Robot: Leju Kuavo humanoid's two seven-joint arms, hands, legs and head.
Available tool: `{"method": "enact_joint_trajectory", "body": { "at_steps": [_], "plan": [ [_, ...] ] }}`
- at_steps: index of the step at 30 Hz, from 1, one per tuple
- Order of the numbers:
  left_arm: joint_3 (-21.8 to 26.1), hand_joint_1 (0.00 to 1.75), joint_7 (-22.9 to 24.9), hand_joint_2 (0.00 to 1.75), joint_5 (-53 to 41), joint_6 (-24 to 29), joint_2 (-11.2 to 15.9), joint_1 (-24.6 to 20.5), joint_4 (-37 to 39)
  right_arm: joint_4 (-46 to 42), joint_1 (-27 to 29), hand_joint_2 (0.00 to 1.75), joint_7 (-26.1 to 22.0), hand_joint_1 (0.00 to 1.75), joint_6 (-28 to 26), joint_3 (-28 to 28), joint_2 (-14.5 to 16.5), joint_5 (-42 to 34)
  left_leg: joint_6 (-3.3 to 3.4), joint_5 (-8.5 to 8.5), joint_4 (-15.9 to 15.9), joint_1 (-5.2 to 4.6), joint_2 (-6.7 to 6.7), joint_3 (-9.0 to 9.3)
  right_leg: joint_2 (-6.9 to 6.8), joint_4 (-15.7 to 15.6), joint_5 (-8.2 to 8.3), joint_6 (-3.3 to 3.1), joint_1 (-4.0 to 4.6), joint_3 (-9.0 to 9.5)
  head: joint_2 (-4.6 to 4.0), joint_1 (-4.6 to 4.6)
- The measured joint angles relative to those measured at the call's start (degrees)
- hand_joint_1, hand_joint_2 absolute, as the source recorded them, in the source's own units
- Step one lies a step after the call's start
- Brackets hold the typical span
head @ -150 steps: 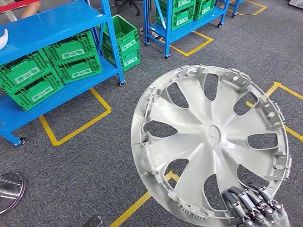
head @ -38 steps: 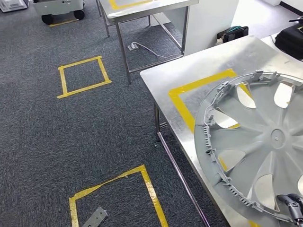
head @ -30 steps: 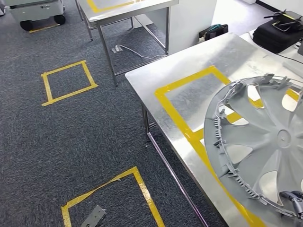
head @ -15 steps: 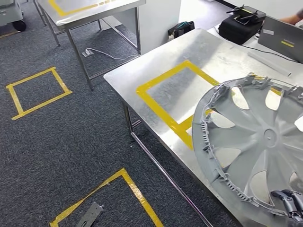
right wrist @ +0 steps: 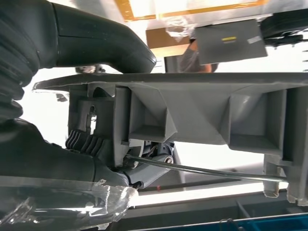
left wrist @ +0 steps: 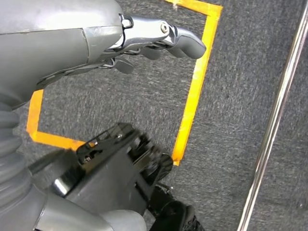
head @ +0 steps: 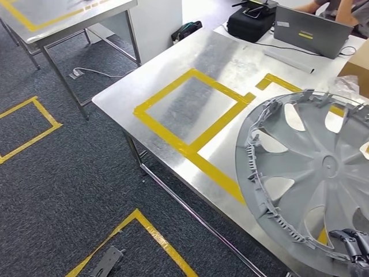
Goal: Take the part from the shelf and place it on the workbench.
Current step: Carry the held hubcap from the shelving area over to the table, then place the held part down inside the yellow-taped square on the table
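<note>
grey plastic wheel cover (head: 313,173), round and spoked with clips along its rim, is held above the near right part of the steel workbench with yellow tape outlines (head: 191,109), tilted with its ribbed inner side facing the head camera; being round, it has no long axis. its right edge is cut off by the frame. the right hand (head: 352,248) grips the cover's lower rim, dark fingers (head: 343,236) curled over the edge and pressed close together, the hand itself cut off at the corner. in the right wrist view the rim (right wrist: 203,110) sits clamped between thumb and fingers. the left hand (left wrist: 145,41) hangs over the carpet, fingers loosely curled, holding nothing.
</note>
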Motion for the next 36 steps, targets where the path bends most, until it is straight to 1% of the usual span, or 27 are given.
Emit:
{"method": "enact_joint_trajectory", "body": {
  "at_steps": [2, 3, 4, 5, 6, 7, 8, 10, 11, 12, 13, 14, 15, 16, 17, 18, 19, 21, 23, 25, 26, 27, 28, 29, 32, 34, 36],
  "plan": [
    [0.0, 0.00, -0.2, 1.75, 0.4, 0.1, 0.2, -0.3, 0.4, 0.0, -0.1, 1.75, 0.2, 1.75, 0.0, 0.1, -0.3, 0.0, 0.08, 2.73, -7.2, 0.35, -3.03, 3.65, 1.30, 0.2, 0.58, 0.66, -0.02, -0.66, 0.00, 0.05],
    [-0.1, 0.00, -0.3, 1.75, 0.6, 0.2, 0.3, -0.5, 0.7, 0.0, -0.1, 1.75, 0.3, 1.75, 0.0, 0.2, -0.4, 0.0, 0.18, 3.22, -9.1, 0.38, -4.09, 4.48, 1.89, 0.2, 0.93, 1.07, -0.08, -1.01, 0.00, 0.07],
    [-0.1, 0.00, -0.4, 1.75, 0.7, 0.3, 0.4, -0.6, 0.9, 0.0, -0.1, 1.75, 0.3, 1.75, 0.0, 0.2, -0.6, 0.0, 0.39, 3.37, -9.7, 0.24, -4.32, 4.65, 2.49, 0.2, 1.35, 1.49, -0.19, -1.34, 0.00, 0.08],
    [-0.1, 0.00, -0.4, 1.75, 0.8, 0.3, 0.4, -0.6, 1.1, 0.0, -0.1, 1.75, 0.3, 1.75, 0.0, 0.3, -0.7, 0.0, 0.76, 3.67, -9.8, 0.11, -3.65, 4.45, 3.12, -0.1, 1.85, 1.96, -0.43, -1.75, 0.00, 0.13],
    [-0.2, 0.00, -0.4, 1.75, 0.8, 0.3, 0.5, -0.7, 1.2, 0.0, 0.0, 1.75, 0.3, 1.75, 0.0, 0.4, -0.8, 0.0, 1.23, 4.07, -9.9, -0.01, -2.87, 4.22, 3.05, -0.1, 1.98, 2.32, -0.56, -2.18, 0.00, 0.12],
    [-0.2, 0.00, -0.4, 1.75, 0.8, 0.3, 0.6, -0.8, 1.3, 0.0, 0.1, 1.75, 0.3, 1.75, 0.0, 0.5, -0.9, 0.0, 1.73, 4.53, -10.1, -0.06, -2.05, 3.90, 2.10, 0.4, 1.29, 2.55, -0.56, -2.81, 0.00, 0.23],
    [-0.3, 0.00, -0.4, 1.75, 0.9, 0.3, 0.6, -0.9, 1.4, 0.0, 0.1, 1.75, 0.3, 1.75, 0.0, 0.7, -1.0, 0.0, 2.19, 4.97, -10.2, -0.07, -1.18, 3.48, 0.68, 2.1, -0.37, 2.70, -0.44, -3.68, 0.00, 0.34],
    [-0.4, 0.00, -0.4, 1.75, 0.9, 0.4, 0.7, -0.9, 1.6, 0.0, -0.1, 1.75, 0.3, 1.75, 0.1, 0.9, -1.3, 0.0, 2.72, 5.58, -10.3, -0.27, 0.39, 2.59, -2.33, 8.6, -5.64, 2.81, -0.18, -5.71, 0.00, 0.51],
    [-0.4, 0.00, -0.4, 1.75, 0.9, 0.4, 0.8, -0.9, 1.7, 0.0, -0.2, 1.75, 0.3, 1.75, 0.1, 1.0, -1.3, 0.0, 2.82, 5.85, -10.3, -0.39, 1.21, 2.14, -2.87, 12.4, -7.71, 2.91, -0.15, -6.53, 0.00, 0.54],
    [-0.5, 0.00, -0.4, 1.75, 0.9, 0.4, 0.8, -0.9, 1.8, 0.0, -0.2, 1.75, 0.3, 1.75, 0.1, 1.0, -1.4, 0.0, 2.86, 6.13, -10.2, -0.50, 2.03, 1.70, -3.13, 15.1, -8.67, 2.97, -0.15, -6.76, 0.00, 0.55],
    [-0.5, 0.00, -0.4, 1.75, 0.9, 0.4, 0.8, -0.9, 1.9, 0.0, -0.2, 1.75, 0.3, 1.75, 0.1, 1.1, -1.4, 0.0, 2.86, 6.43, -10.2, -0.59, 2.83, 1.28, -3.28, 16.1, -8.48, 2.97, -0.14, -6.06, 0.00, 0.55],
    [-0.5, 0.00, -0.4, 1.75, 0.9, 0.4, 0.9, -0.9, 2.0, 0.0, -0.2, 1.75, 0.4, 1.75, 0.1, 1.2, -1.4, 0.0, 2.81, 6.71, -10.2, -0.66, 3.59, 0.91, -3.49, 14.7, -7.43, 2.91, -0.09, -4.21, 0.00, 0.56],
    [-0.5, 0.00, -0.4, 1.75, 0.9, 0.4, 0.9, -0.9, 2.0, 0.0, -0.1, 1.75, 0.4, 1.75, 0.1, 1.3, -1.4, 0.0, 2.71, 6.95, -10.2, -0.70, 4.25, 0.64, -4.03, 11.3, -6.15, 2.77, 0.01, -1.30, 0.00, 0.56],
    [-0.5, 0.00, -0.4, 1.75, 0.9, 0.4, 0.9, -0.9, 2.1, 0.0, -0.2, 1.75, 0.4, 1.75, 0.1, 1.3, -1.4, 0.0, 2.56, 7.15, -10.2, -0.76, 4.83, 0.47, -5.33, 6.7, -5.54, 2.58, 0.22, 2.16, 0.00, 0.57],
    [-0.6, 0.00, -0.4, 1.75, 0.9, 0.4, 0.9, -0.9, 2.1, 0.0, -0.2, 1.75, 0.4, 1.75, 0.1, 1.4, -1.5, 0.0, 2.36, 7.32, -10.1, -0.82, 5.41, 0.41, -6.60, 2.5, -5.37, 2.30, 0.53, 5.24, 0.00, 0.53],
    [-0.6, 0.00, -0.5, 1.75, 0.9, 0.4, 0.9, -0.9, 2.2, 0.0, -0.2, 1.75, 0.4, 1.75, 0.1, 1.4, -1.5, 0.0, 2.11, 7.49, -10.0, -0.87, 5.96, 0.44, -7.60, -0.5, -5.56, 1.99, 0.83, 7.14, 0.00, 0.54],
    [-0.6, 0.00, -0.5, 1.75, 1.1, 0.5, 0.9, -1.0, 2.2, 0.0, -0.2, 1.75, 0.4, 1.75, 0.1, 1.4, -1.6, 0.0, 1.83, 7.67, -10.0, -0.87, 6.54, 0.49, -8.07, -2.1, -5.91, 1.63, 1.11, 7.94, 0.00, 0.60],
    [-0.7, 0.00, -0.6, 1.75, 1.5, 0.6, 0.9, -1.1, 2.3, 0.0, 0.0, 1.75, 0.5, 1.75, 0.1, 1.4, -1.7, 0.0, 1.13, 7.86, -10.0, -0.75, 7.30, 0.56, -7.02, -2.7, -5.58, 0.72, 1.19, 7.52, 0.00, 0.75],
    [-0.9, 0.00, -0.7, 1.75, 1.9, 0.7, 1.0, -1.2, 2.4, 0.0, 0.1, 1.75, 0.7, 1.75, 0.2, 1.5, -1.7, 0.0, 0.30, 6.19, -8.2, -0.59, 5.20, -0.20, -5.87, -3.0, -4.84, -0.21, 0.89, 7.44, 0.00, 0.66],
    [-1.0, 0.00, -0.8, 1.75, 2.4, 0.9, 1.3, -1.1, 2.7, 0.0, 0.0, 1.75, 1.1, 1.75, 0.4, 1.6, -1.8, 0.0, -0.30, 2.15, -2.2, -0.41, 2.19, -2.64, -4.79, -3.1, -4.10, -0.72, 0.63, 7.15, 0.00, 0.51],
    [-1.0, 0.00, -0.8, 1.75, 2.7, 1.1, 1.4, -1.1, 2.9, 0.0, -0.1, 1.75, 1.6, 1.75, 0.6, 1.6, -1.9, 0.0, -0.47, 0.28, 1.7, -0.29, 1.55, -4.16, -4.26, -3.1, -3.86, -0.80, 0.57, 6.87, 0.00, 0.50],
    [-1.1, 0.00, -0.8, 1.75, 3.0, 1.3, 1.5, -1.0, 3.1, 0.0, -0.1, 1.75, 2.4, 1.75, 1.0, 1.8, -2.1, 0.0, -0.61, -0.64, 4.6, -0.17, 1.31, -5.24, -3.76, -3.0, -3.71, -0.80, 0.50, 6.68, 0.00, 0.51],
    [-1.1, 0.00, -0.9, 1.75, 3.3, 1.5, 1.7, -1.0, 3.3, 0.0, -0.2, 1.75, 4.1, 1.75, 1.7, 2.1, -2.6, 0.0, -0.74, -0.41, 5.9, -0.04, 1.20, -5.59, -3.31, -2.9, -3.63, -0.77, 0.41, 6.56, 0.00, 0.51],
    [-1.3, 0.00, -0.9, 1.75, 3.6, 1.7, 1.8, -1.1, 3.5, 0.0, -0.3, 1.75, 6.9, 1.75, 2.7, 2.8, -3.5, 0.0, -0.88, 0.91, 4.9, 0.13, 1.17, -4.97, -2.86, -2.8, -3.63, -0.67, 0.28, 6.51, 0.00, 0.52],
    [-2.0, 0.00, -0.7, 1.75, 4.5, 2.4, 2.0, -1.5, 3.8, 0.0, -0.7, 1.75, 17.7, 1.75, 5.7, 6.5, -8.2, -0.2, -1.47, 6.02, -5.1, 0.79, 0.94, 0.11, -1.94, -2.3, -3.96, 0.23, -0.02, 6.16, 0.00, 0.44],
    [-2.7, 0.00, -0.4, 1.75, 4.9, 2.6, 2.1, -1.7, 3.9, 0.0, -0.5, 1.75, 21.4, 1.75, 7.1, 8.9, -11.0, -0.9, -1.16, 6.31, -8.9, 1.06, 0.49, 1.77, -1.69, -1.7, -4.23, 1.02, 0.21, 5.57, 0.00, 0.43],
    [-3.2, 0.00, -0.3, 1.75, 5.2, 2.7, 2.3, -1.9, 4.1, 0.0, -0.1, 1.75, 22.3, 1.75, 8.0, 10.2, -13.0, -2.3, -0.46, 5.92, -9.5, 1.09, 0.25, 1.73, -1.62, -1.6, -4.30, 0.97, 0.36, 5.19, 0.00, 0.48]
  ]
}}
